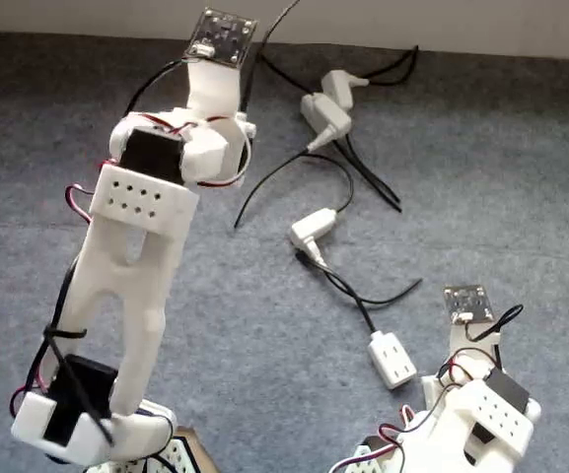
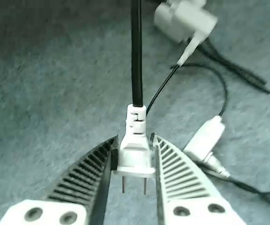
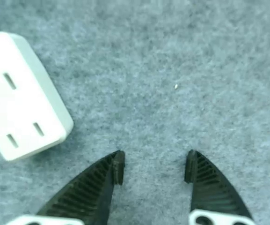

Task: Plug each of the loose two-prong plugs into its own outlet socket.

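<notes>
Grey carpeted desk (image 1: 481,177) under everything; left arm (image 1: 136,256) is the biggest item, running from 7 o'clock up to about 11 o'clock in the high view; right arm (image 1: 471,414) sits low at 5 o'clock; left hand (image 2: 134,139) is clamped on a white two-prong plug (image 2: 135,154), ribbed fingers (image 2: 90,173) pressed on both flat sides, prongs pointing back toward the wrist, its black cable (image 2: 136,51) running straight away from the hand; right hand (image 3: 154,159) is down at bare desk with fingers apart and nothing between them; white outlet block (image 1: 392,358) lies around 5 o'clock of centre, just beside the right hand, slotted face up, slots clear in the right wrist view (image 3: 18,103); loose black cables (image 1: 363,168) loop across the middle; two white plug pieces (image 1: 325,108) lie touching at 12 to 1 o'clock; a single white plug body (image 1: 312,229) lies near centre, well apart from the outlet block, cable attached.
</notes>
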